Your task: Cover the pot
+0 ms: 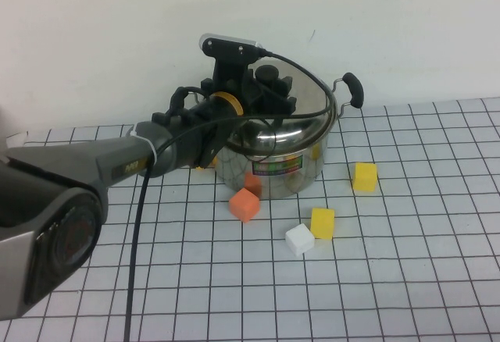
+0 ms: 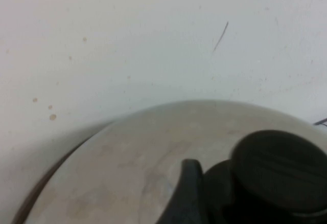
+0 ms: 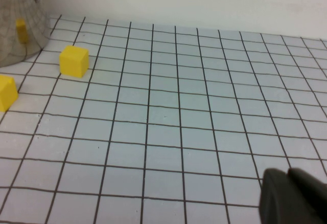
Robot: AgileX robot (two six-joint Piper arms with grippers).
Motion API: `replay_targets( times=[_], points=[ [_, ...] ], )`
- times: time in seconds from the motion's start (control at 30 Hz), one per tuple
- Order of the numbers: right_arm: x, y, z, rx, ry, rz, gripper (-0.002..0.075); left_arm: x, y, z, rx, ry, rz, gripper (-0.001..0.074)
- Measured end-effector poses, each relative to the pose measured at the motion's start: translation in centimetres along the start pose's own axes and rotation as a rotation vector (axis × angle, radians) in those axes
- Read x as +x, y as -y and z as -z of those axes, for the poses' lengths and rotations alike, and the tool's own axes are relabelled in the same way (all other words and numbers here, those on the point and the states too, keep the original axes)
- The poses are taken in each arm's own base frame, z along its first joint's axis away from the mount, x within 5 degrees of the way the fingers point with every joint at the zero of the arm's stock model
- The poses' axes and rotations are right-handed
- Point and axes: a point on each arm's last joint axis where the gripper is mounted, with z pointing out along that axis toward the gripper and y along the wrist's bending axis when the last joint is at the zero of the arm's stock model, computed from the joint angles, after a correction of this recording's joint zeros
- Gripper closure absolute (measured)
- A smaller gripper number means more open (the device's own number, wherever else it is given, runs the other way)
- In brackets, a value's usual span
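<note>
Left gripper point(image 1: 266, 84): clamped on the lid's point(image 1: 301, 104) black knob point(image 2: 278, 170) — lid tilted over the pot.
Pot point(image 1: 273, 158): far centre of the desk point(image 1: 406, 279), cubes scattered around it.
Right gripper point(image 3: 294, 198): low over bare desk — finger spread hidden.

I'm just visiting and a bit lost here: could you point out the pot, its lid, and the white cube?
pot point(image 1: 273, 172): high view, on its shiny front wall.
lid point(image 1: 308, 100): high view, on the tilted steel dome beside the left gripper point(image 1: 269, 84).
white cube point(image 1: 299, 239): high view, on its top face.
</note>
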Motion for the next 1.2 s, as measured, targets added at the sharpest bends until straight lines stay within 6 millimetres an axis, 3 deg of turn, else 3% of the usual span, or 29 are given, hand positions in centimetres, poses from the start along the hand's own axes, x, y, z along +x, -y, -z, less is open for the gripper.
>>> replay_targets(
  times=[0.5,0.67,0.77,1.0,1.2],
  points=[
    [0.0,0.0,0.0,0.0,0.0,0.0,0.0717,-3.2,-0.2,1.2,-0.017,0.029,0.005,0.0167],
    [0.0,0.0,0.0,0.0,0.0,0.0,0.0717,-5.7,0.0,2.6,-0.046,-0.006,-0.015,0.0186],
    [0.0,0.0,0.0,0.0,0.0,0.0,0.0717,-8.3,0.3,4.2,-0.059,-0.003,-0.062,0.0269],
    [0.0,0.0,0.0,0.0,0.0,0.0,0.0717,-15.7,1.3,9.9,-0.097,0.021,-0.149,0.0666],
    [0.0,0.0,0.0,0.0,0.0,0.0,0.0717,-21.1,2.1,16.9,-0.145,0.001,-0.102,0.0729]
  ],
)
